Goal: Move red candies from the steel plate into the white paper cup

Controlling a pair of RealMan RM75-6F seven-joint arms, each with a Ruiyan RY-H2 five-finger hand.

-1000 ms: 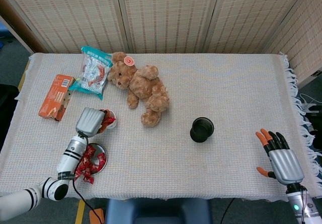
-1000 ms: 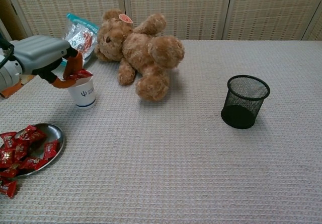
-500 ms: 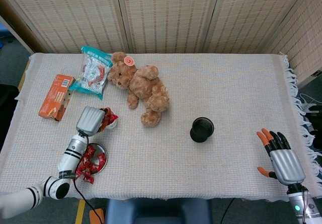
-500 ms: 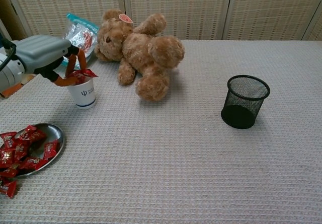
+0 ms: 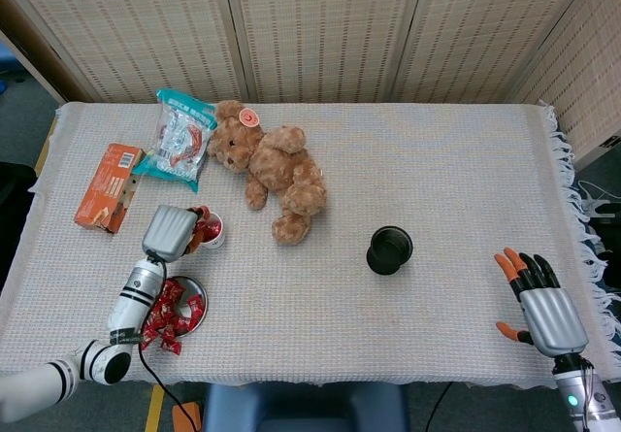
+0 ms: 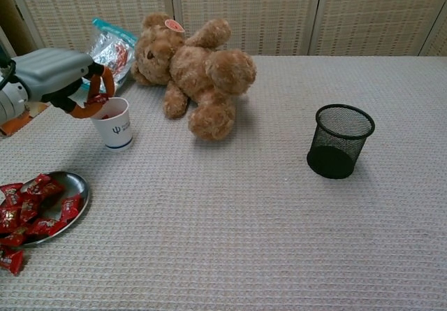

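- Head view: I see my left robot hand beside the white paper cup, red candy inside; the right robot hand hovers open, fingers spread, over the bench.
- Chest view: the left robot hand's curled fingers hold a red candy at the cup's rim; red candies fill the steel plate.

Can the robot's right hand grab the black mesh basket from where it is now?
Probably yes: the right hand hovers open near the table edge, and only bare cloth lies between it and the black mesh basket.

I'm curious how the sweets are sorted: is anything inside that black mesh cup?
No, the black mesh cup looks empty in the chest view; its dark bottom shows through the mesh.
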